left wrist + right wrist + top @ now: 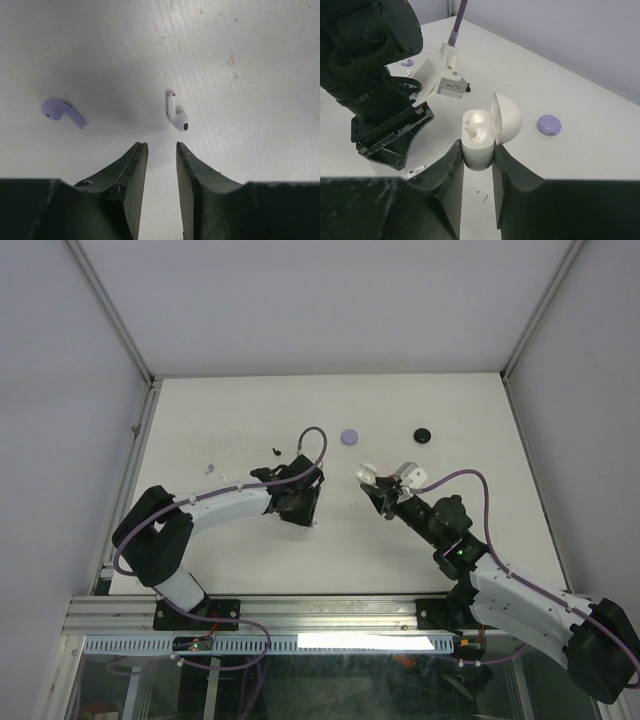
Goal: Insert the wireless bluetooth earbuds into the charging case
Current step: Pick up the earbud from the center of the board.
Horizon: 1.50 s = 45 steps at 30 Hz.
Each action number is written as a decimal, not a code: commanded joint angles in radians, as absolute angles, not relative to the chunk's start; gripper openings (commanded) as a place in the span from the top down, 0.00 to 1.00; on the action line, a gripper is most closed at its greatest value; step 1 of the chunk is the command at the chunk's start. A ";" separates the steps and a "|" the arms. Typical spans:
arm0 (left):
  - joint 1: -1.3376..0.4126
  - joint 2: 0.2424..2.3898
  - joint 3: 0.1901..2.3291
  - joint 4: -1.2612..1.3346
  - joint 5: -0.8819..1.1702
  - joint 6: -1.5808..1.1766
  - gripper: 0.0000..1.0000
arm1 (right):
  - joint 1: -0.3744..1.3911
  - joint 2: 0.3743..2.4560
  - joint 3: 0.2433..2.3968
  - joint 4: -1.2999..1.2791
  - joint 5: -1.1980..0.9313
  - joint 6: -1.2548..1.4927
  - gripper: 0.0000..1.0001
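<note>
While you hover the left gripper over the table, a white earbud lies just beyond its tips, stem pointing away, with a lilac earbud off to its left. Farther out sit a lilac round case and a black round case. Left jaws: narrowly apart, empty. The right gripper clamps the white charging case, lid open.
</note>
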State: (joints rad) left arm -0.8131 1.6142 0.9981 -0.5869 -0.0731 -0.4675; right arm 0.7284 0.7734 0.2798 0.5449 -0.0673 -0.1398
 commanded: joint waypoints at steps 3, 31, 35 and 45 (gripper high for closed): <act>-0.825 1.646 1.025 -0.528 -0.072 -0.488 0.69 | 0.730 0.764 0.273 0.584 -0.061 -0.135 0.96; -0.843 1.788 1.190 -0.503 -0.081 -0.494 0.63 | 0.730 0.737 0.259 0.579 -0.041 -0.131 0.96; -0.844 1.781 1.197 -0.501 -0.089 -0.469 0.61 | 0.731 0.731 0.263 0.565 -0.039 -0.133 0.96; -0.905 1.711 1.160 -0.462 -0.092 -0.127 0.54 | 0.730 0.666 0.248 0.536 0.026 -0.119 0.96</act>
State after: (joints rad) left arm -0.8711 1.7752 1.1618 -0.5240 -0.0891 -0.3111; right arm 0.7284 0.6964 0.2523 0.5175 -0.0204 -0.1349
